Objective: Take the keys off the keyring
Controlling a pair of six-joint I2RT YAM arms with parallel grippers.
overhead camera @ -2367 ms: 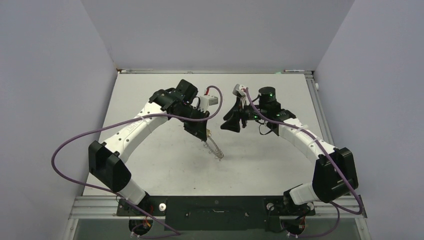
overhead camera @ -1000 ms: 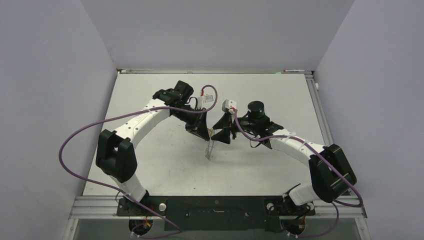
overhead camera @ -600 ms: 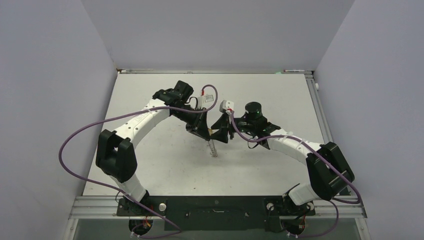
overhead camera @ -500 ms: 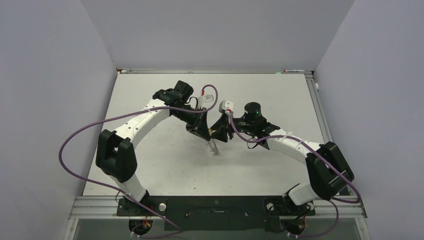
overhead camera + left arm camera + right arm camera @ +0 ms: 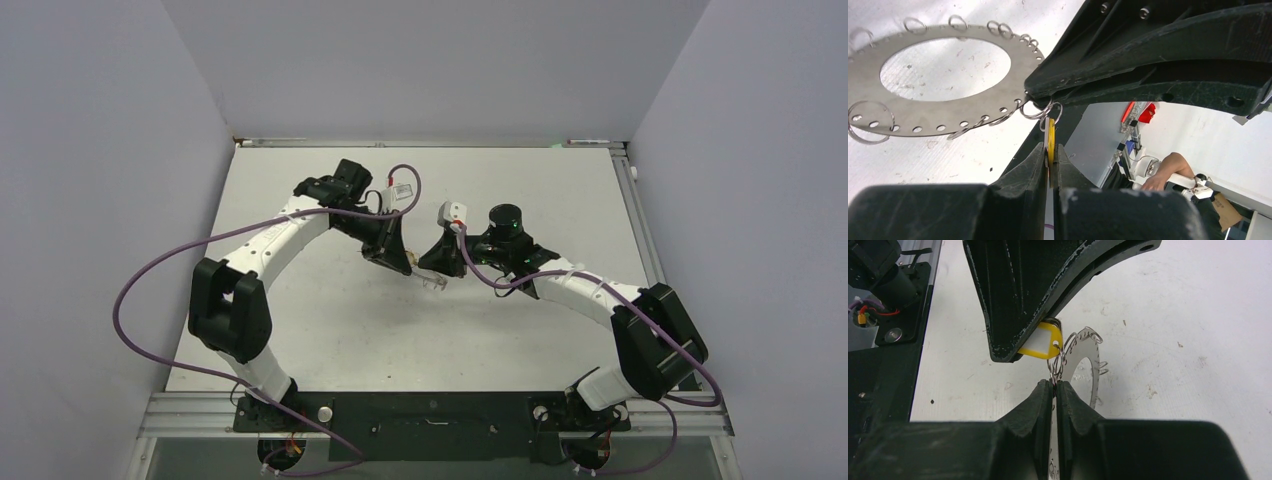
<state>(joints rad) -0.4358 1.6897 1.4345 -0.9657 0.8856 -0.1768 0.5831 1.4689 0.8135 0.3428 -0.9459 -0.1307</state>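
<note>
The keyring (image 5: 938, 117) is a flat grey plate ring with small wire loops round its rim, held off the table between both arms. My right gripper (image 5: 1054, 382) is shut on its rim by a bunch of loops, and its black fingers (image 5: 1128, 65) reach in from the right in the left wrist view. A key (image 5: 1040, 344), a small yellow tag with a white face, hangs from those loops. My left gripper (image 5: 1050, 146) is shut on this key (image 5: 1050, 135), seen edge-on. In the top view the two grippers meet tip to tip above the keyring (image 5: 433, 283).
The white table (image 5: 330, 330) is walled on three sides. A purple cable (image 5: 150, 290) loops out from the left arm and another follows the right arm (image 5: 600, 295). A black mounting rail (image 5: 430, 425) runs along the near edge.
My right gripper has closed onto the keyring's rim. The keyring still hangs close to straight down. The left arm has drawn slightly back and left with the key.
</note>
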